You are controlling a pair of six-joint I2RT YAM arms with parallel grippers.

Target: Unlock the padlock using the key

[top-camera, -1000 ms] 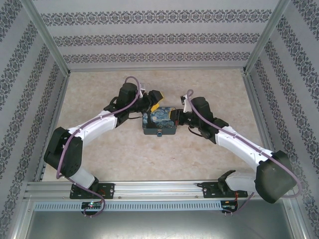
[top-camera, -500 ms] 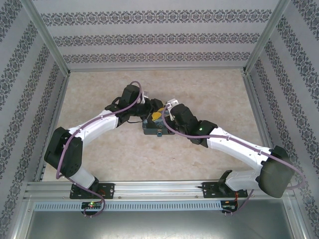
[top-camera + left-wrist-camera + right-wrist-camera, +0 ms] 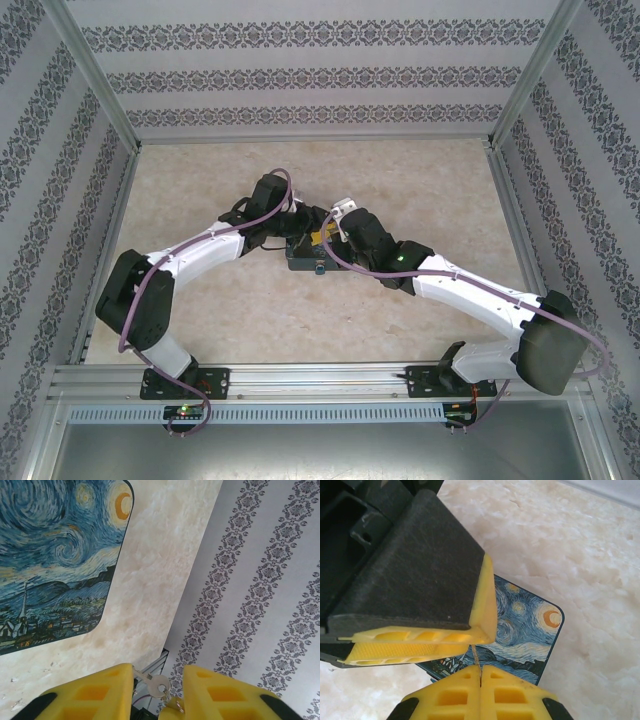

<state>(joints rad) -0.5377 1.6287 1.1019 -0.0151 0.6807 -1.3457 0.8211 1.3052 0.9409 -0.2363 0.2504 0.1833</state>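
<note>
A small silvery key (image 3: 159,685) with a ring through its head lies in the gap between the yellow fingers of my left gripper (image 3: 158,669), which stands open. Its blade reaches the left finger. In the right wrist view, my right gripper (image 3: 480,669) is shut on the key (image 3: 475,657), seen edge-on as a thin metal sliver rising to the left gripper's finger (image 3: 420,580). Both grippers meet above the night-sky tin box (image 3: 300,258). The tiny blue padlock (image 3: 319,268) hangs at the box's near side.
The tin box (image 3: 50,555) (image 3: 525,630) lies flat on the beige marbled table (image 3: 420,180). Patterned walls (image 3: 300,75) and metal frame posts enclose the table on three sides. A metal rail (image 3: 320,380) runs along the near edge.
The right arm swung left until its gripper met the left gripper over the box. The left gripper shifted slightly right and its elbow moved inward.
</note>
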